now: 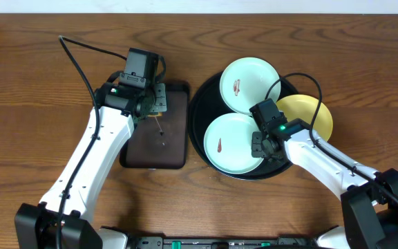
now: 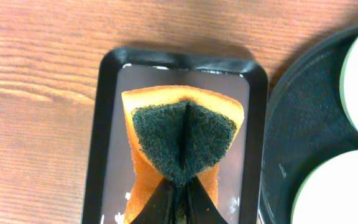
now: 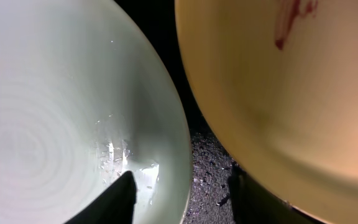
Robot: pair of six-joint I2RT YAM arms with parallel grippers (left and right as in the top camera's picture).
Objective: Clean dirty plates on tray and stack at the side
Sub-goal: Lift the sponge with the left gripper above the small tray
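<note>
Three plates lie on the round black tray (image 1: 206, 97): a mint plate (image 1: 249, 84) at the back with a reddish smear, a mint plate (image 1: 228, 144) at the front with a reddish smear, and a yellow plate (image 1: 313, 114) at the right. My right gripper (image 1: 260, 143) is open and straddles the right rim of the front mint plate (image 3: 55, 124), one finger inside it, the other on the tray beside the yellow plate (image 3: 291, 87). My left gripper (image 2: 178, 202) is shut on an orange sponge with a dark green scrub pad (image 2: 182, 134), above the rectangular brown tray (image 2: 101, 124).
The rectangular dark-brown tray (image 1: 175, 149) lies left of the black tray, nearly touching it. Wet drops show on its floor. The black tray's rim (image 2: 291, 124) shows at the right of the left wrist view. Bare wood table lies around both trays.
</note>
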